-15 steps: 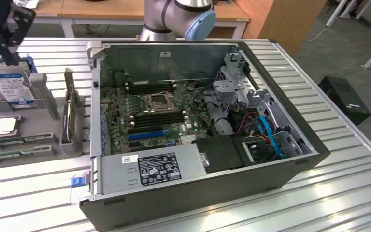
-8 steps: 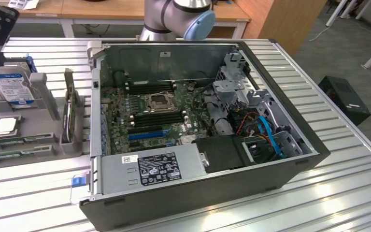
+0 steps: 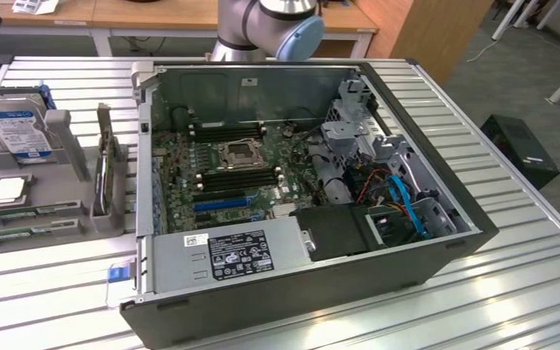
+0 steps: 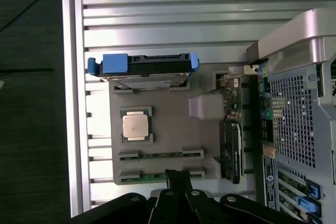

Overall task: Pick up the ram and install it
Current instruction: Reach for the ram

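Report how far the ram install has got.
Done: nothing that shows; the ram lies in its grey tray beside the case. In hand: the gripper, shut and empty, hangs high above the tray. Left: the pick-up itself and seating the ram in a memory slot inside the case.

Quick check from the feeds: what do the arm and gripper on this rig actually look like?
The arm is a silver-grey, tube-shaped body with a round light-blue cap on its joint. The gripper is black all over: a broad dark body with rounded bumps, tapering to narrow black fingers. I can't make out any cables or markings on either.
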### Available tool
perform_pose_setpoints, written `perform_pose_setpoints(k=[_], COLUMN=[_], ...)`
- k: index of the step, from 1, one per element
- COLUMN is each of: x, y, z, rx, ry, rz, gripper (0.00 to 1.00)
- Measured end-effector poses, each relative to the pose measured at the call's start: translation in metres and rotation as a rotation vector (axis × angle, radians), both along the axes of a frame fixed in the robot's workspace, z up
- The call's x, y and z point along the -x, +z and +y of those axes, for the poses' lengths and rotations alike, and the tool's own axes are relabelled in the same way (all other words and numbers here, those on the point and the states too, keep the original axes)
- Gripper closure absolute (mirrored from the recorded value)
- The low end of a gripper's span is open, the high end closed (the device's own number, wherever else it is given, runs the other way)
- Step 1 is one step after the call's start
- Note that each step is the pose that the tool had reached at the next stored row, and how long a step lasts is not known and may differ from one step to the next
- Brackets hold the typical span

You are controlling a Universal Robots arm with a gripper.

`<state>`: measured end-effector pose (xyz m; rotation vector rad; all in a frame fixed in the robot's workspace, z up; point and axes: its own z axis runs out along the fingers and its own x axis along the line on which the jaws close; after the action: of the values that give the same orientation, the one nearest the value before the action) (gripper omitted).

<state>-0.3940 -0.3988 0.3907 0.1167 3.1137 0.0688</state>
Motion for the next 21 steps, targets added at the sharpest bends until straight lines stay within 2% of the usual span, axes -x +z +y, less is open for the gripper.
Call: perform_pose_setpoints(k=[4, 11, 21], x=[0.0067, 0.0069, 0.0066], y=[-0.0003, -0.0002, -0.0003], z=[0.0, -0.0002, -0.0073], rx=[-0.0001, 0.0001, 0.0], ry=[0.0, 0.0, 0.0], rz=[-0.0002, 0.0001, 0.0], gripper=[0.89, 0.89, 0.89])
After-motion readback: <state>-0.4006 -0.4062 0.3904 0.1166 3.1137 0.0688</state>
